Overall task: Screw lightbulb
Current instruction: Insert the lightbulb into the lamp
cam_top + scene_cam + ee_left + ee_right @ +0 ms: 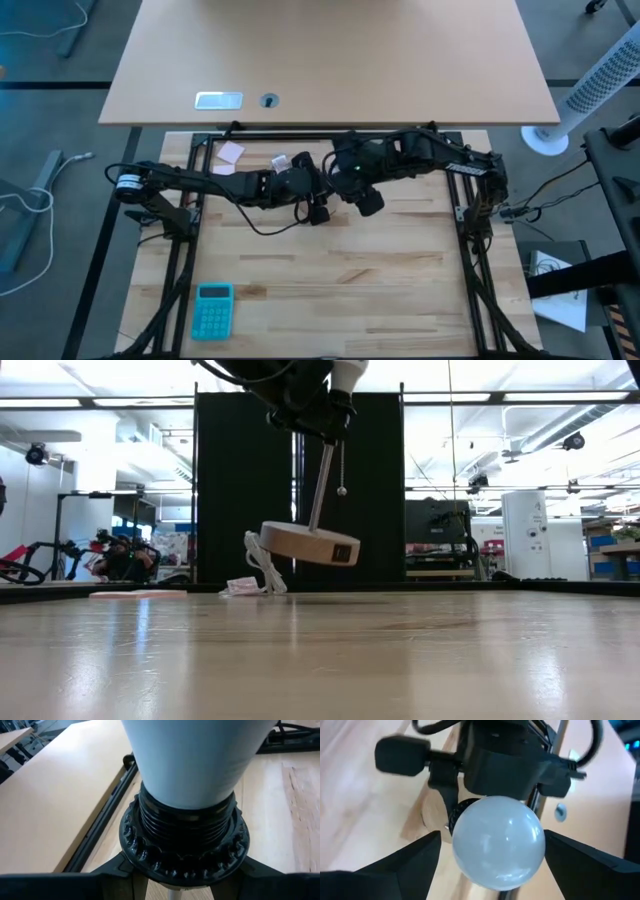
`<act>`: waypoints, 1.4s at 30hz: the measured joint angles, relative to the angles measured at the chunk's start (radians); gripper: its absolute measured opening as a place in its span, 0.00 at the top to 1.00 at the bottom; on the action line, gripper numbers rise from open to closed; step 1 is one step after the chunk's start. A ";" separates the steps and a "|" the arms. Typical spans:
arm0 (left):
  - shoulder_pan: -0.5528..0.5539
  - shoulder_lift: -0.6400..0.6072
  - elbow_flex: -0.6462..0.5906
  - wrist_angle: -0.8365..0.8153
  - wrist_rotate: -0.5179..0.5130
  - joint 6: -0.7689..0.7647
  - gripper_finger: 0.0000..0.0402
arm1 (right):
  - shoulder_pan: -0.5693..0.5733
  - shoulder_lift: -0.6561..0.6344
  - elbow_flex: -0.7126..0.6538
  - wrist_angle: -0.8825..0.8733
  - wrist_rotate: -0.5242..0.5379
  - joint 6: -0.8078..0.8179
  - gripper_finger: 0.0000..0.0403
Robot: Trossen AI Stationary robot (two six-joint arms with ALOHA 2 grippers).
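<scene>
From high up: left gripper (318,208) and right gripper (366,200) close together over the far middle of the table (330,290). Too crowded there to see what they hold.

From table height: a wooden disc (305,543) up in the air and tipped, hanging on a thin stem (320,485). Left gripper clamped tight on the black socket at the top of that stem. Just above it, peeking at the upper edge, the lightbulb (348,372).

Past the left wrist: lightbulb very close, its neck sitting in the ribbed black socket (185,840). Hard to say how far screwed in.

Past the right wrist: round white lightbulb right between the spread fingers (410,865) of the right gripper. Not squeezing, by the look of it, with a tiny gap on one side.

Likely light, smooth and slippery, and easy to break. Best held around the fat round middle. Squeeze softly, just enough to turn without sliding.
</scene>
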 joint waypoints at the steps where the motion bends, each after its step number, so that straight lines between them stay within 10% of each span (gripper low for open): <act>1: 0.000 0.000 0.000 0.000 0.001 0.000 0.64 | 0.000 0.000 0.000 0.000 0.000 -0.022 0.18; 22: -0.006 0.001 0.000 -0.006 0.006 0.010 0.64 | -0.002 0.013 0.001 0.010 0.006 0.076 0.38; 42: 0.031 0.006 0.033 -0.015 0.015 0.021 0.64 | -0.006 0.010 0.004 0.057 0.032 1.130 0.41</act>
